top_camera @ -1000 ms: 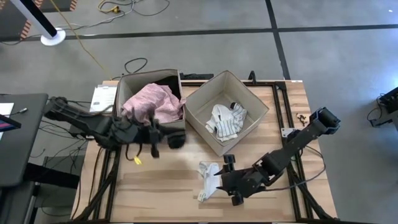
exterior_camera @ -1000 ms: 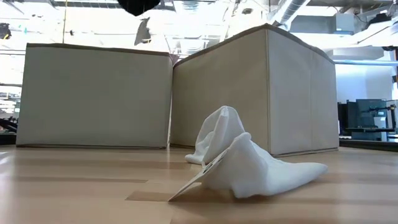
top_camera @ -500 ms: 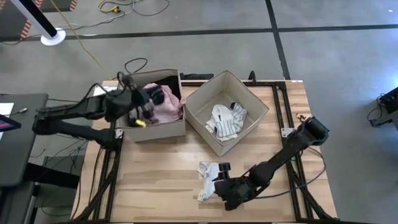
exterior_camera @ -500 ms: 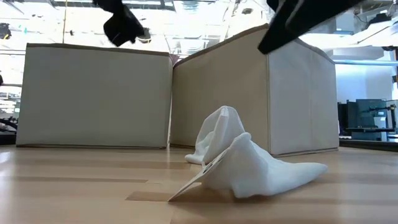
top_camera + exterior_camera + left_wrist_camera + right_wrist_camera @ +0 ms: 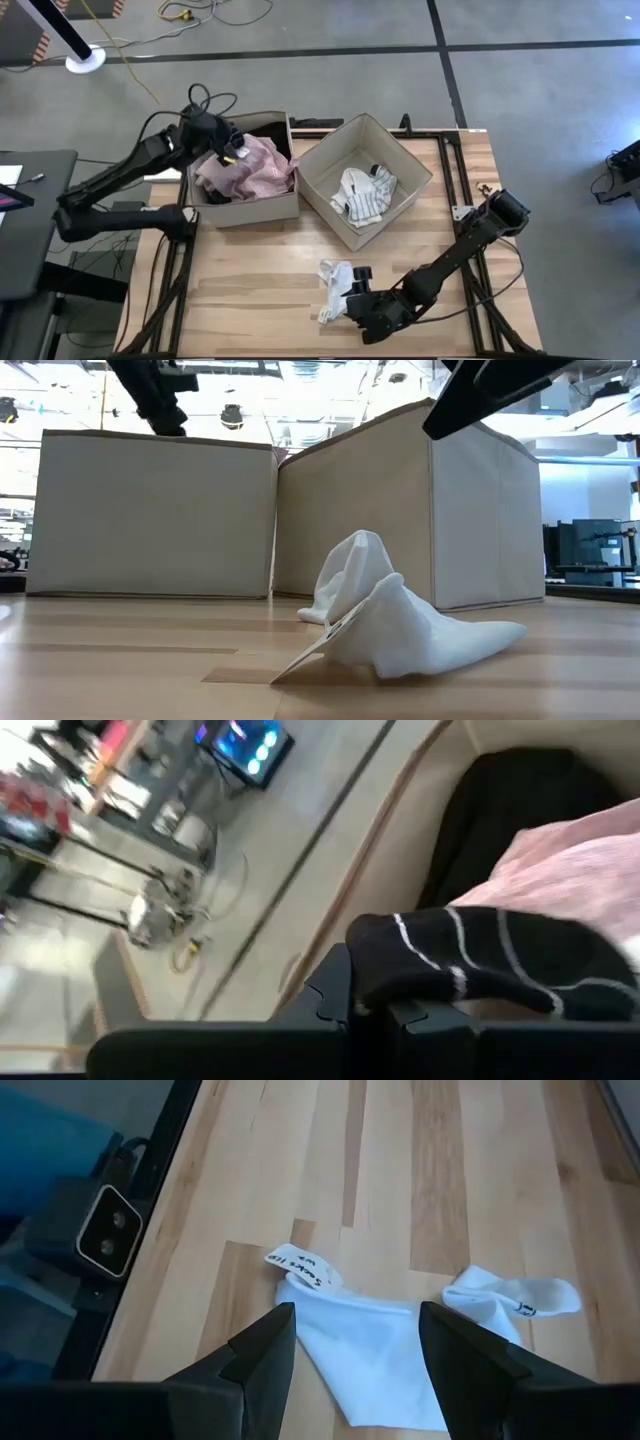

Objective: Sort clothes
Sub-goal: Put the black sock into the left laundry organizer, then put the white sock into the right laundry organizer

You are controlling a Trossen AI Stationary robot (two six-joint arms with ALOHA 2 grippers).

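White sock (image 5: 375,1350) flat on desk (image 5: 480,1200), just ahead of right end effector (image 5: 358,1342), fingers wide. Left end effector (image 5: 232,150) clamps black striped sock (image 5: 480,960) above pink garment (image 5: 255,170) in box (image 5: 250,213).

Two beige boxes (image 5: 345,225); one pink garment (image 5: 255,170); one black sock (image 5: 480,955); two white pieces (image 5: 380,1350).

Two beige fabric boxes (image 5: 225,210) side by side at far table (image 5: 250,300), light wood top, cables (image 5: 215,103) on grey floor beyond
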